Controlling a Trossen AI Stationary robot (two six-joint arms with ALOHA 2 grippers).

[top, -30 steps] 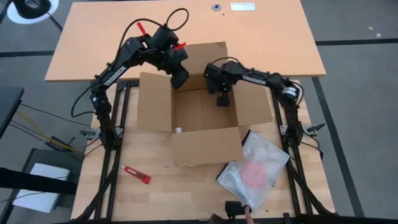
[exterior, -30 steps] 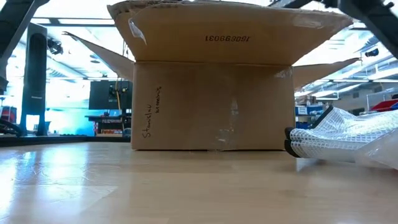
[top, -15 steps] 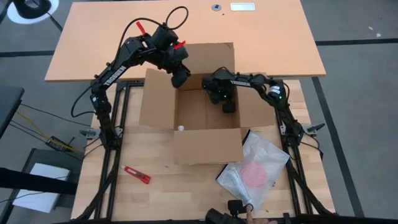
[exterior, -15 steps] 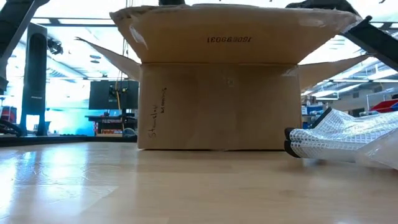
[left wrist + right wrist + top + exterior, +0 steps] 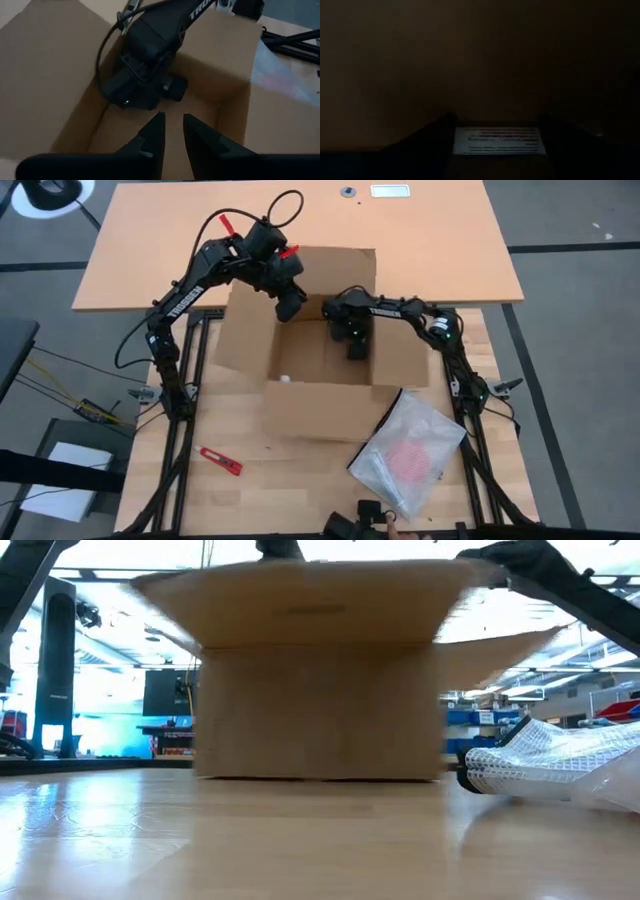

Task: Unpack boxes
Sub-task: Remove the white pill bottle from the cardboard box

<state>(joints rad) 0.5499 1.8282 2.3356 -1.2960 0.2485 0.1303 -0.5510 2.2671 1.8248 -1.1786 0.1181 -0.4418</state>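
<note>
Wood tabletop w/ cardboard carton [image 5: 325,395] mid-table, flaps open; we've got clear plastic bag [image 5: 408,455] already out beside it, right gripper [image 5: 355,345] spread wide deep inside, left gripper [image 5: 171,132] nearly pressed together, empty, above rim; unpacking partway, more inside probably.

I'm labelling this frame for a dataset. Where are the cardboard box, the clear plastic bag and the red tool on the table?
cardboard box [image 5: 315,408]: high view, on its near outer flap.
clear plastic bag [image 5: 408,448]: high view, on its middle, at the pink patch inside.
red tool [image 5: 221,462]: high view, on the middle of its red body.
</note>
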